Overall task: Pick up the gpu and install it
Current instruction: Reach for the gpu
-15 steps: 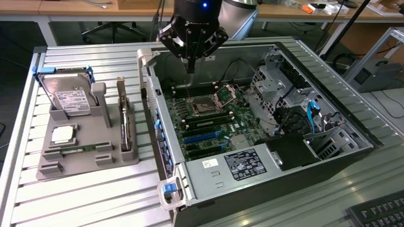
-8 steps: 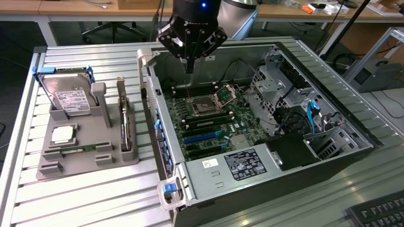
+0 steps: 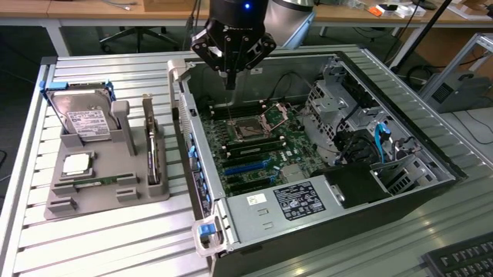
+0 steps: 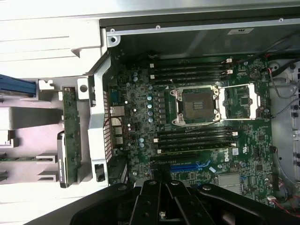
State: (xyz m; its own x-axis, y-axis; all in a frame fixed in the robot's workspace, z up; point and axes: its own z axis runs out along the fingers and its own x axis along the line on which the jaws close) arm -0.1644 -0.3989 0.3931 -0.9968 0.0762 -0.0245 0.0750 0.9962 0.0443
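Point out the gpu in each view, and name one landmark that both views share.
Exterior view: the gpu stands on edge in the grey holder, on the exterior view's left of the computer case.
Wrist view: the gpu is seen edge-on in the same holder, just outside the case's wall.
Shared landmark: the open CPU socket inside the case.
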